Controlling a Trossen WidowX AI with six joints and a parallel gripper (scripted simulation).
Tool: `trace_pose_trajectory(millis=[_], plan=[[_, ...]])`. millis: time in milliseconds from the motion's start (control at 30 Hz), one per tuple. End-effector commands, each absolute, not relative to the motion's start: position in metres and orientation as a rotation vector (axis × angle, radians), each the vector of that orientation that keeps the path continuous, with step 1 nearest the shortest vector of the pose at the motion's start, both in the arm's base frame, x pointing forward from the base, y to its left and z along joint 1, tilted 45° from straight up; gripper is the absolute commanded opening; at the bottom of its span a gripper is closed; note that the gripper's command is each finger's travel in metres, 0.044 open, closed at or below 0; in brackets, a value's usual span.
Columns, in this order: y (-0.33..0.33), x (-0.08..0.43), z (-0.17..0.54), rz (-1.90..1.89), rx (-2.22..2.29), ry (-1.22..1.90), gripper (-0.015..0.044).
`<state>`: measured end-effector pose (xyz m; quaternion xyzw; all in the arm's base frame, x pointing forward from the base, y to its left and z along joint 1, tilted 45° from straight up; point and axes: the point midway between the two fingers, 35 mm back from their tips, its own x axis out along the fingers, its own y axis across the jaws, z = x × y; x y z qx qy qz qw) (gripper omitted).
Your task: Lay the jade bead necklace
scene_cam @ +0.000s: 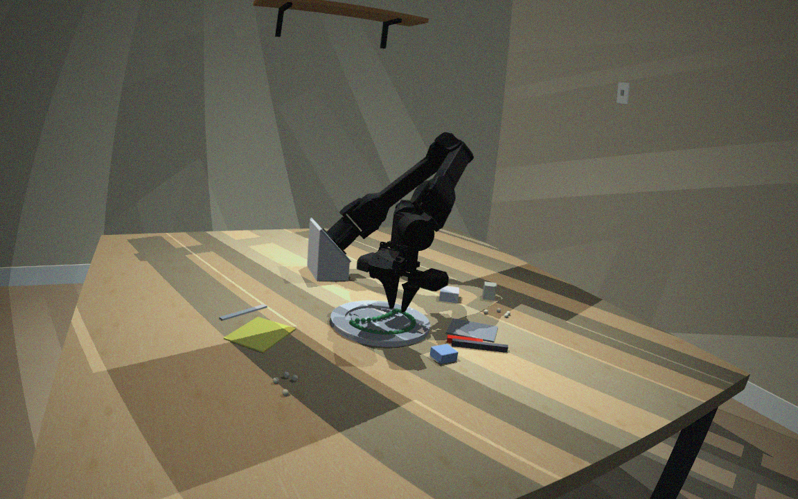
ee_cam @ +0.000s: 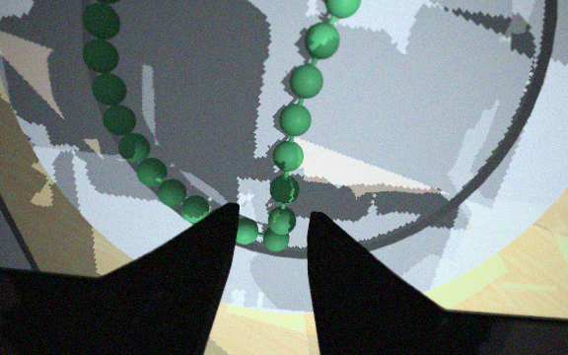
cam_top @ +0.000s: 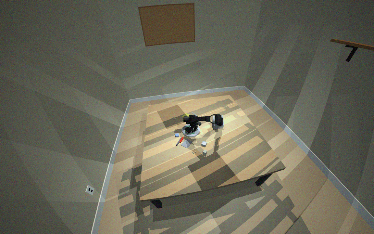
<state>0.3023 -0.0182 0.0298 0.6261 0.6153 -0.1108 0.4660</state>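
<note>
The round pale grey board lies on the table. The green bead necklace lies on it. In the wrist view its left strand follows the groove, bends sharply near the fingertips, and its other strand runs across the inner disc. The groove on the right side of the wrist view holds no beads. My gripper points down, low over the board's rim at that bend. Its fingers are part open, with a gap between the tips. The bend's beads show in that gap, with no finger pressed on them.
Around the board are a blue block, a grey square plate, a black stick, a red stick, a yellow square, a thin bar, two pale blocks and small loose balls. The arm's mount stands behind.
</note>
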Motion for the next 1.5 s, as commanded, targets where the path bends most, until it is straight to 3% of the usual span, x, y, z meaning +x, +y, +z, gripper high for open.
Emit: trace_pose_trajectory(millis=[0,167,333,1467], plan=[[-0.0144,0.3004,0.025,-0.276,1.547,1.526,0.012],[-0.0144,0.3004,0.025,-0.276,1.547,1.526,0.012],[-0.0158,0.3015,0.027,-0.274,1.539,1.518,0.0],[-0.0189,0.2968,0.0309,-0.277,1.547,1.526,0.0]])
